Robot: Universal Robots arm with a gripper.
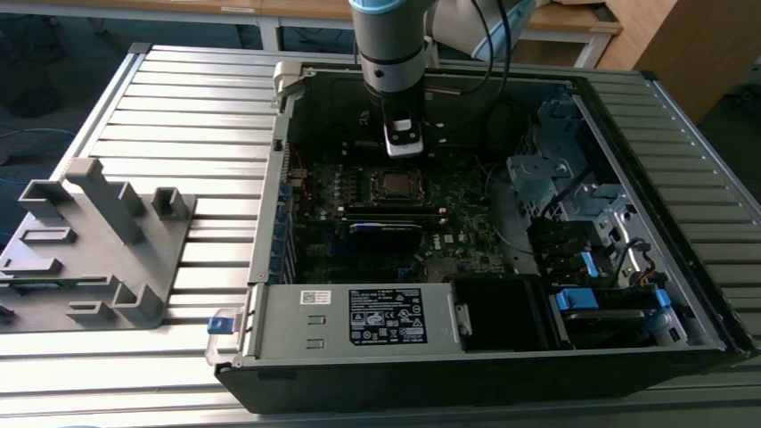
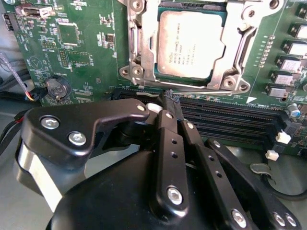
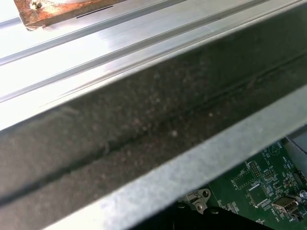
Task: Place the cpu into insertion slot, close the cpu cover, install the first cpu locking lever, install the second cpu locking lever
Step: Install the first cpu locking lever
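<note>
My gripper (image 2: pixel 169 103) hovers just short of socket, fingers (image 2: pixel 168 143) pressed together, holding nothing. Cpu (image 2: pixel 191 44) already seated in insertion slot (image 1: pixel 394 185); cpu cover (image 2: pixel 144 48) lies down around it. Risk, my judgement: closed tips skidding off thin metal frame, gouging green motherboard (image 2: pixel 86 43).

cpu (image 2: pixel 191 44): dull brushed-metal face. cpu cover (image 2: pixel 144 43): bright bare steel, smooth. gripper (image 2: pixel 168 106): matt black links, shiny screw heads. Motherboard (image 2: pixel 86 48): glossy green. Table (image 1: pixel 178 116): ribbed satin aluminium. Case wall (image 3: pixel 144 124): dusty matt black.
</note>
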